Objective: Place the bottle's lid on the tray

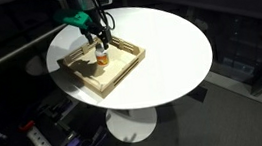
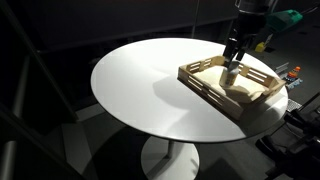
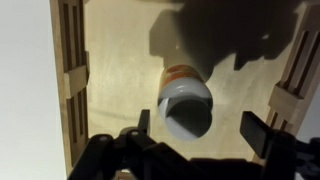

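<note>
The small amber bottle [image 1: 100, 58] stands upright inside the light wooden tray [image 1: 83, 77], with its white lid [image 3: 188, 105] on top. In the wrist view the bottle's amber body [image 3: 180, 75] shows just beyond the lid, on the tray floor [image 3: 120, 70]. My gripper [image 3: 200, 128] is open, with one finger on each side of the lid and clear of it. In both exterior views the gripper [image 1: 98, 42] [image 2: 233, 62] hangs straight above the bottle [image 2: 231, 76], which stands in the tray [image 2: 215, 93].
The tray sits near one edge of a large round white table [image 1: 168, 48] [image 2: 140, 80] on a pedestal. The tray's raised slatted walls [image 3: 70, 60] flank the bottle. Dark surroundings and clutter lie beyond the table.
</note>
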Available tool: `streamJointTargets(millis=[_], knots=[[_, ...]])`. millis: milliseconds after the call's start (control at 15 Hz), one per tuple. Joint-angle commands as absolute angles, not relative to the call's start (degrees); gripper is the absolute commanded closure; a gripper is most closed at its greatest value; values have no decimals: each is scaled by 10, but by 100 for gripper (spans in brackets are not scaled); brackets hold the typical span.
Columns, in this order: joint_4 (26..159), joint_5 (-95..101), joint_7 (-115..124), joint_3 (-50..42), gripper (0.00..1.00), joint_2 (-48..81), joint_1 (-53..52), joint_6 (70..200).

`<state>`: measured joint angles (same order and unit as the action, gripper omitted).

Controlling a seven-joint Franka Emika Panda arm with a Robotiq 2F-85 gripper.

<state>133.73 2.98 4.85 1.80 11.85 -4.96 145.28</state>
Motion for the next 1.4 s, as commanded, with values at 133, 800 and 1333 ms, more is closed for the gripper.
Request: streamJointTargets(millis=[133, 800, 1333], knots=[[1326, 83, 103, 10, 28, 118, -63, 1454], [1330, 104, 121, 4, 42, 102, -61, 1445], [1330, 100, 120, 4, 45, 103, -62, 1441]])
